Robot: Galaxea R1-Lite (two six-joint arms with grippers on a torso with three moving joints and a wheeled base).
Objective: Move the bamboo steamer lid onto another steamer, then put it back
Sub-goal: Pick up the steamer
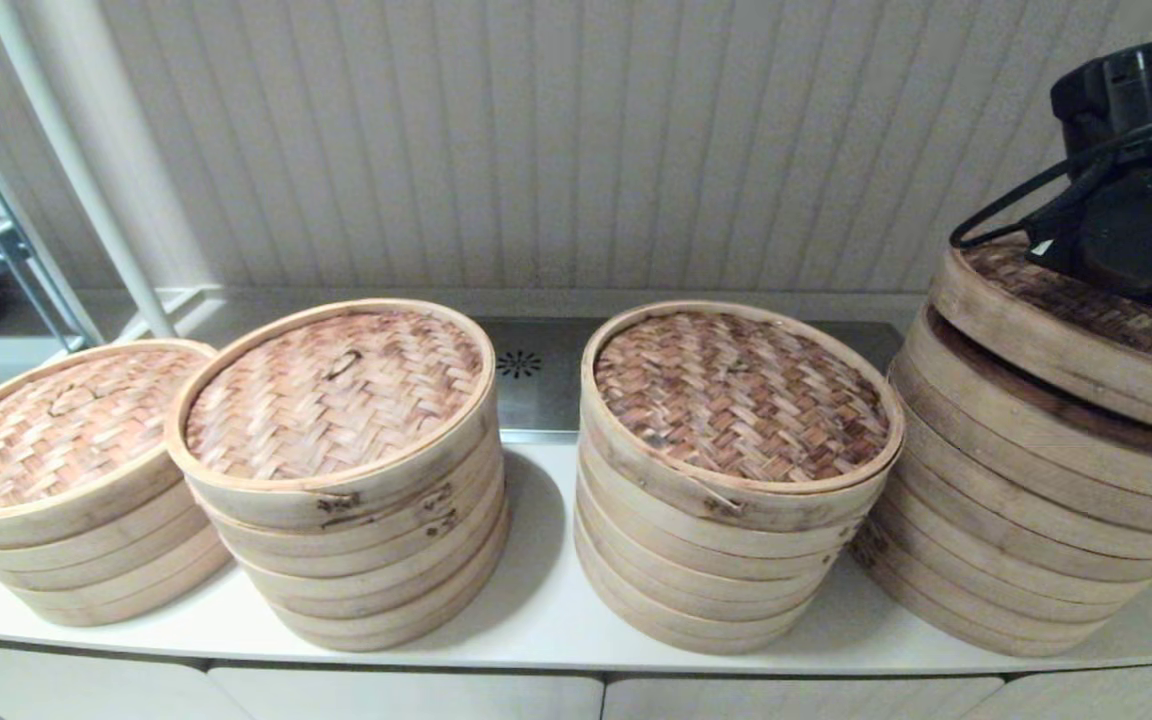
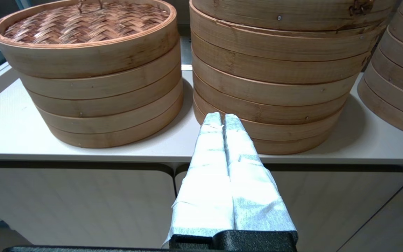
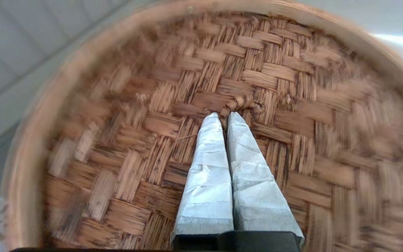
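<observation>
The woven bamboo lid (image 1: 1056, 345) of the far-right steamer stack (image 1: 1016, 520) sits tilted above the stack, with a dark gap under its rim. My right arm's wrist (image 1: 1136, 200) is on top of it. In the right wrist view the right gripper (image 3: 224, 116) is shut on the small loop handle (image 3: 241, 102) at the middle of the lid (image 3: 292, 87). The left gripper (image 2: 221, 119) is shut on nothing, low in front of the counter edge, pointing at the two left stacks.
Three more lidded steamer stacks stand in a row on the white counter (image 1: 546, 600): one right of centre (image 1: 736, 400), one left of centre (image 1: 336, 390), one far left (image 1: 56, 420). A panelled wall runs close behind. A white post (image 1: 86, 170) stands at the back left.
</observation>
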